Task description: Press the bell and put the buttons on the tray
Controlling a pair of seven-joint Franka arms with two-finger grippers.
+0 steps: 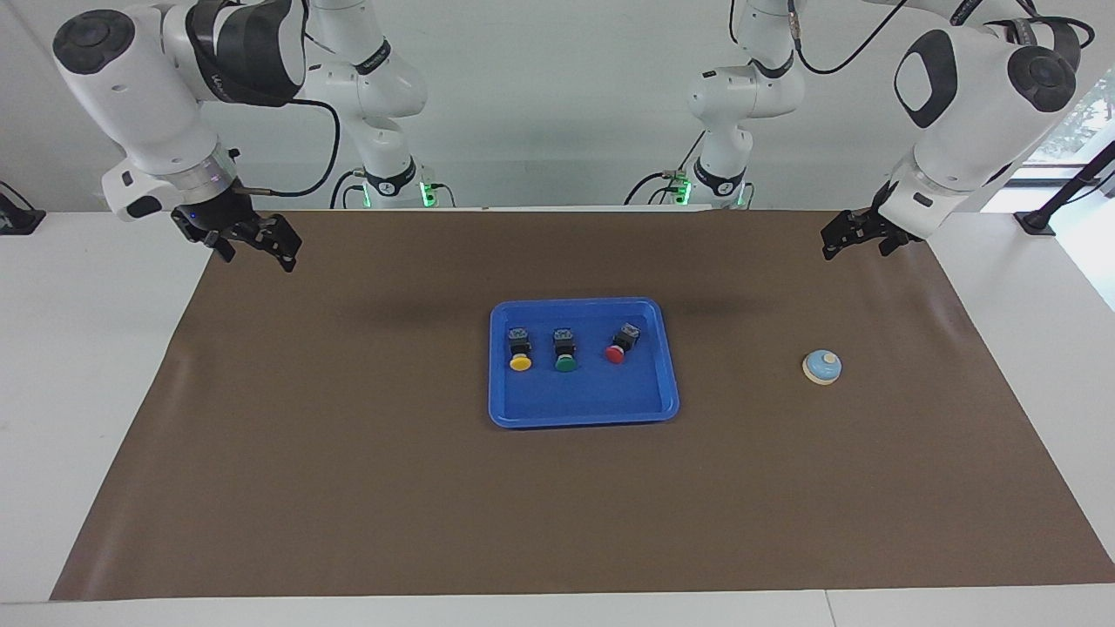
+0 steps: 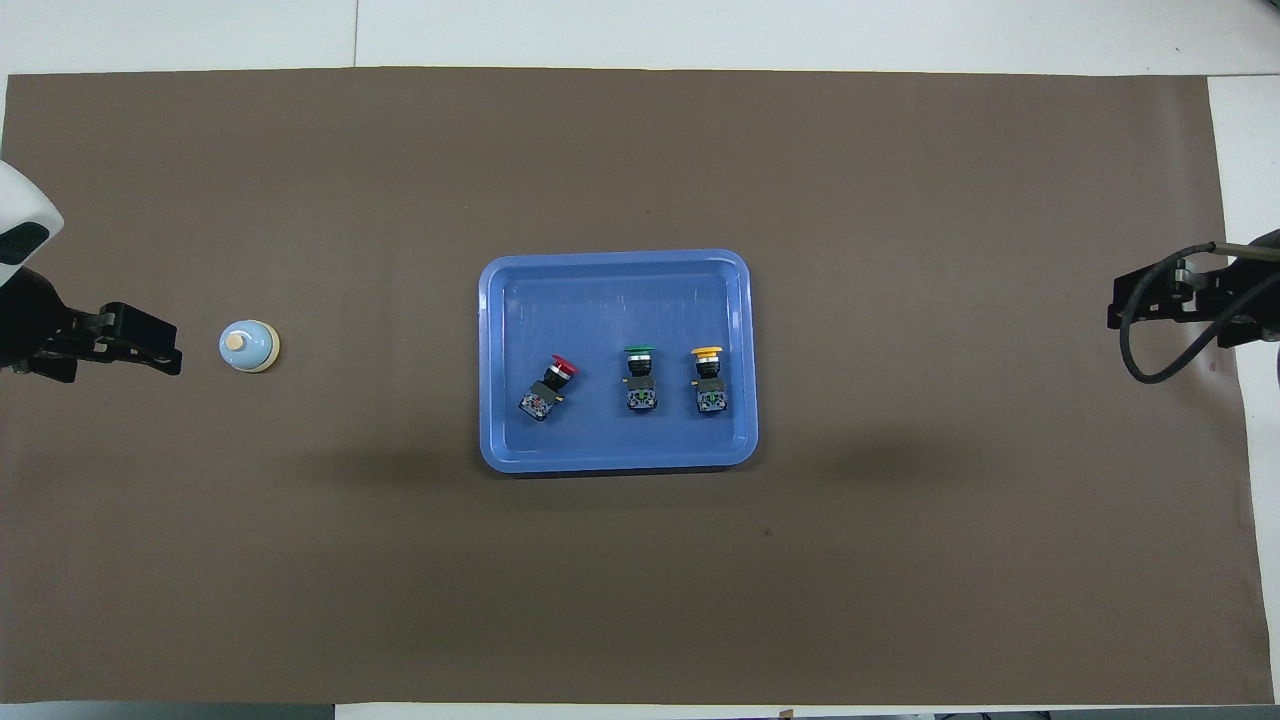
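Facing view: three buttons (image 1: 566, 347) in tray (image 1: 582, 412), frame centre; bell (image 1: 821, 367) right. Left gripper (image 1: 841, 235), right gripper (image 1: 261, 237) raised, open, empty. Task looks finished; no further move needed.

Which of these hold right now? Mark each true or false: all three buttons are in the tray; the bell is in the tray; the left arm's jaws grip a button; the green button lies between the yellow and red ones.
1. All three buttons lie in the tray. True.
2. The bell is in the tray. False: it sits on the brown mat toward the left arm's end.
3. The left gripper grips a button. False: it holds nothing.
4. The green button lies between the yellow button and the red button. True.
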